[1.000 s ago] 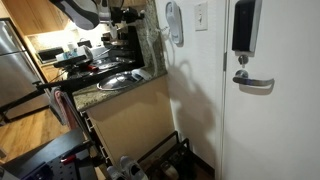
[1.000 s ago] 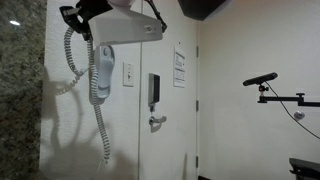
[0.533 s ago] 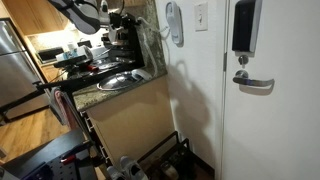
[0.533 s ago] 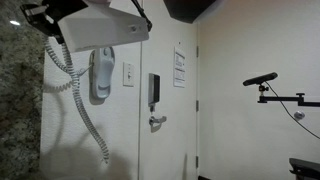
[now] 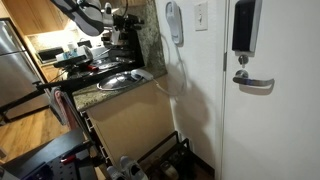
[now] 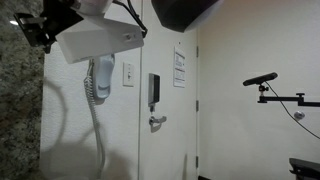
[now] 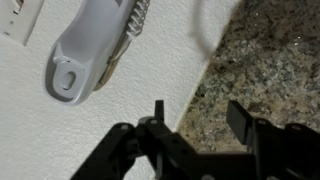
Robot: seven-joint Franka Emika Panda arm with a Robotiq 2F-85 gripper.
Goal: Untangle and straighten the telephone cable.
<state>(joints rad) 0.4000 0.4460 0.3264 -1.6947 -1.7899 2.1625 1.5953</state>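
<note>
A white wall phone cradle (image 5: 174, 22) (image 6: 102, 78) (image 7: 90, 50) hangs on the white wall in all three views. The telephone cable (image 6: 97, 130) drops from it in a nearly straight line, thin and whitish-grey. In an exterior view the cable (image 5: 183, 68) curves down beside the counter corner. The wrist view shows its coiled top (image 7: 136, 18) by the cradle. My gripper (image 7: 198, 118) stands open over the edge of wall and granite, with nothing between its fingers. It is off to the side of the cradle and apart from the cable.
A granite-faced wall (image 7: 270, 60) (image 6: 18, 100) borders the phone. A light switch (image 6: 127, 74) and a door with a lever handle (image 5: 255, 82) are beyond it. Pans and appliances crowd the counter (image 5: 115, 80). A camera on a stand (image 6: 262, 78) is at the far side.
My gripper has opened and let go of the cable. The cable, earlier pulled up and sideways, now hangs straight down. The arm has drawn away from the wall.
</note>
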